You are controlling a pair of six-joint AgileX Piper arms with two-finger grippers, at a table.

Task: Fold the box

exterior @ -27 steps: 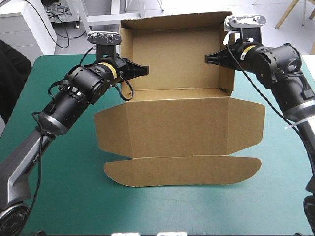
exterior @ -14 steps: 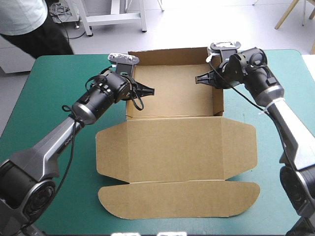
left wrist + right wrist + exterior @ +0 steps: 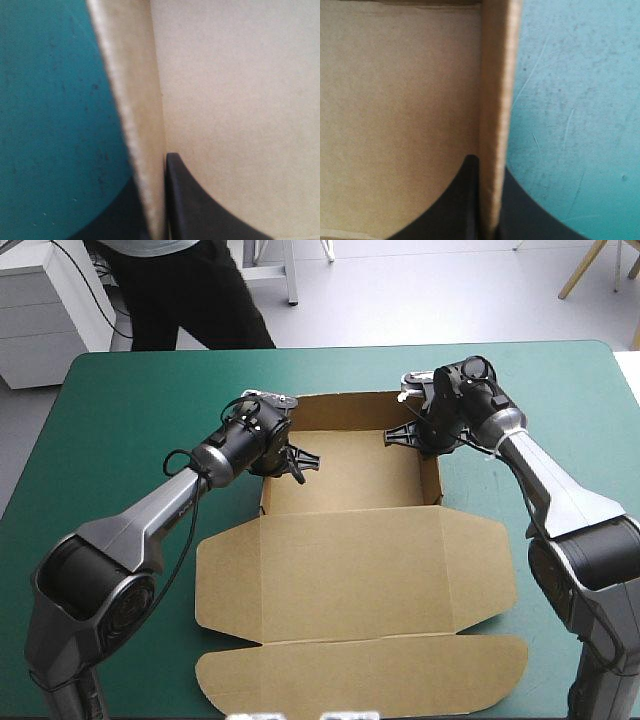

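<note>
Brown box point(image 3: 350, 570) of plain matt board, lying at the middle of the teal-green surface point(image 3: 120, 420). Its far part forms an open rectangular tray with four low walls raised. Its near part, the lid, lies flat toward the near edge of the surface: a broad panel with an angled wing at each side, ending in a long flap with rounded corners. Straight creases separate tray, panel and flap.

The left hand point(image 3: 290, 455) is clamped on the tray's left wall, the right hand point(image 3: 408, 435) on its right wall. Each reaches in from its own side near the middle of its wall.

Left wrist view: the wall's cut edge point(image 3: 135, 125) runs as a pale, slightly fibrous strip between the two black fingers. One curved finger point(image 3: 200, 210) lies against the smooth inner face of the board; the other sits on the outer side, over the cover, with only its dark base showing.

Right wrist view: the same arrangement is mirrored. The wall edge point(image 3: 495, 125) stands upright between the fingers point(image 3: 450, 205), the board's inner face on one side and the faintly scratched, speckled cover on the other.
</note>
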